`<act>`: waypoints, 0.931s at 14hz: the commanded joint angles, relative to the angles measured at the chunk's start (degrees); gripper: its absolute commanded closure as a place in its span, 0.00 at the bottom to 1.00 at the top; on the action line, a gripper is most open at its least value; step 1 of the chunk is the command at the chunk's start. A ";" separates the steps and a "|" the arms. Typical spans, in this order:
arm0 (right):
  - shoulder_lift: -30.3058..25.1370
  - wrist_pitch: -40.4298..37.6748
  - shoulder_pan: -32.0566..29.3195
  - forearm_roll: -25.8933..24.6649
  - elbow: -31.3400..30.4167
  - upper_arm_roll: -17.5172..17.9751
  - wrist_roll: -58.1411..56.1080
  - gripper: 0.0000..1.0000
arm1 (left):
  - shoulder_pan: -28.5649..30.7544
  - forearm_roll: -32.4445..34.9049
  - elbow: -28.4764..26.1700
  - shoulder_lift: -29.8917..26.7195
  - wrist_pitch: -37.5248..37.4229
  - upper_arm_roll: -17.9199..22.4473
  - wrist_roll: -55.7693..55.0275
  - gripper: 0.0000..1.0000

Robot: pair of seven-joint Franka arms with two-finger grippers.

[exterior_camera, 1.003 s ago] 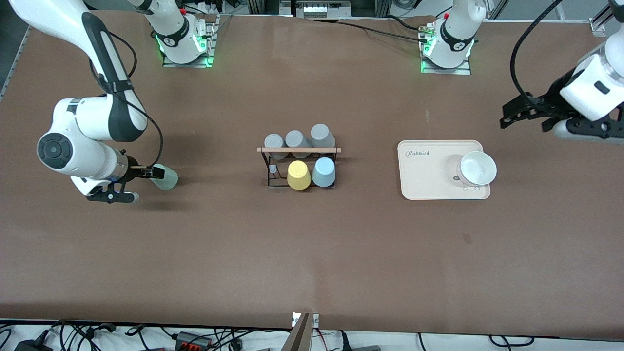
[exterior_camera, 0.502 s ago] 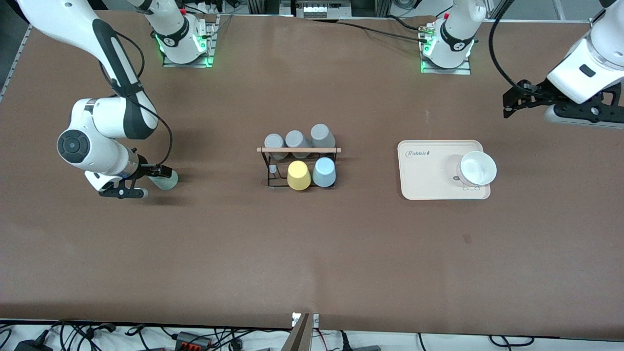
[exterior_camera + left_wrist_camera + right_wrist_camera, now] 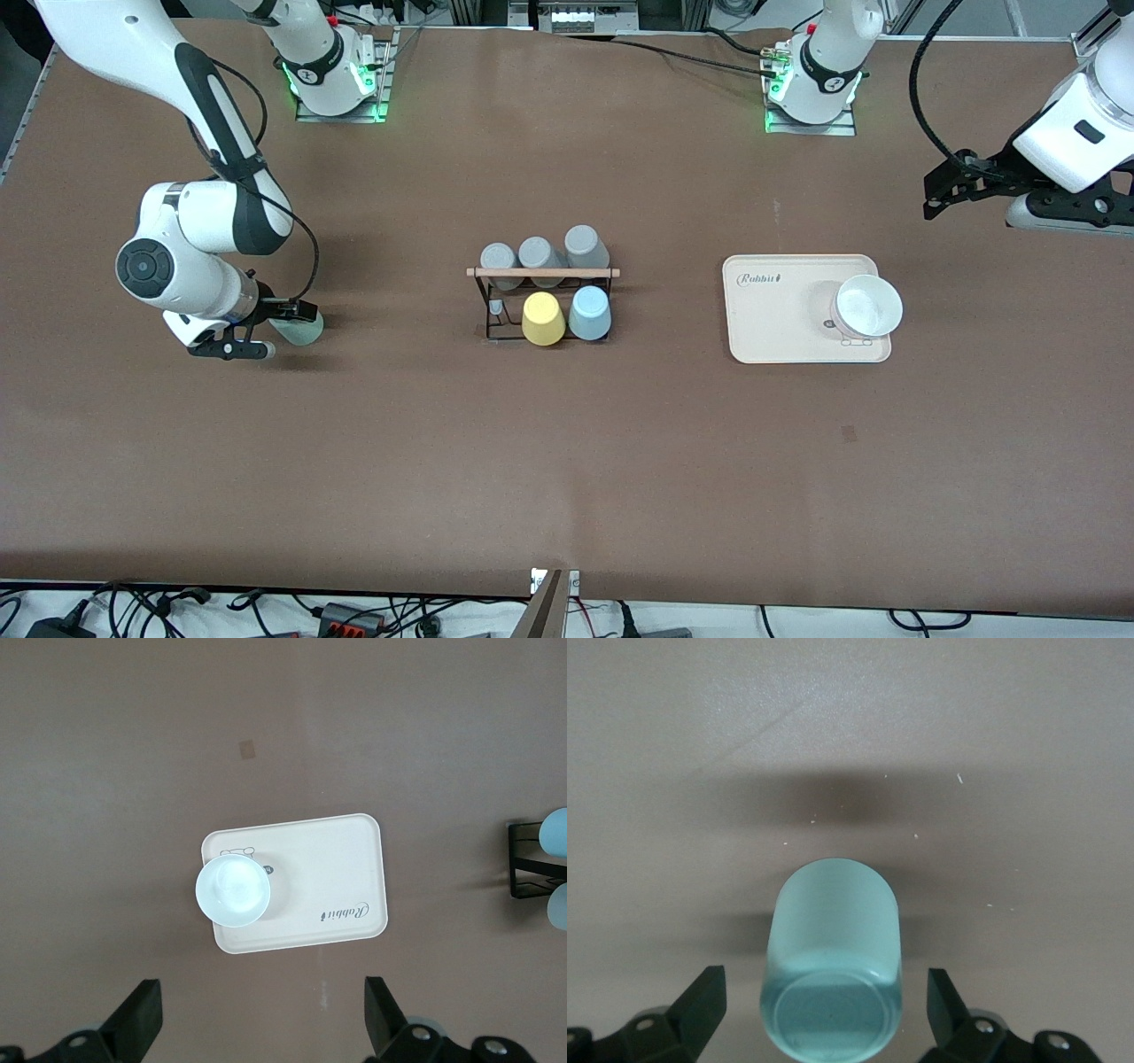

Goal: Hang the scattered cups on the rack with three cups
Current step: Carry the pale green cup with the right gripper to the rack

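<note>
The pale mint green cup (image 3: 302, 329) stands upside down on the table toward the right arm's end. My right gripper (image 3: 273, 330) is low at the cup, open, one finger on each side; in the right wrist view the cup (image 3: 833, 948) stands between the fingers of the right gripper (image 3: 824, 994), untouched, closed end toward the camera. The black wire rack (image 3: 542, 301) with its wooden rod stands mid-table. The light blue cup (image 3: 588, 313) hangs on it beside a yellow cup (image 3: 543, 318). My left gripper (image 3: 970, 199) is open and empty, up in the air (image 3: 261, 999).
Three grey cups (image 3: 539, 254) hang on the rack's row farther from the front camera. A beige tray (image 3: 771, 310) with a white bowl (image 3: 868, 306) lies toward the left arm's end; the left wrist view shows the tray (image 3: 337, 859) and the bowl (image 3: 232, 891).
My right arm has moved toward the rack, bringing its open fingers along both sides of the mint cup. My left gripper has shifted a little in the air.
</note>
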 commanded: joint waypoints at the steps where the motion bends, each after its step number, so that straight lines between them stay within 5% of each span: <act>1: 0.37 0.85 -0.36 0.08 -0.48 0.23 0.75 0.00 | 0.22 -0.57 1.75 0.86 -0.67 -0.71 0.80 0.00; 5: 1.08 0.85 -0.45 0.08 -0.39 0.23 0.75 0.05 | 0.48 -0.57 1.84 0.86 -0.67 -0.62 1.07 0.00; 7: 1.08 0.59 -0.36 0.08 -0.13 0.23 0.75 0.51 | 0.48 -0.57 1.84 0.86 -0.67 -0.62 1.15 0.00; 9: 0.90 0.41 -0.36 0.08 0.14 0.23 0.75 0.69 | 0.48 -0.65 1.84 0.86 -0.76 -0.62 1.07 0.00; 13: -0.85 -4.22 0.43 -0.10 4.07 0.32 -0.74 0.77 | 0.66 -0.65 1.84 0.86 -0.76 -0.53 1.07 0.00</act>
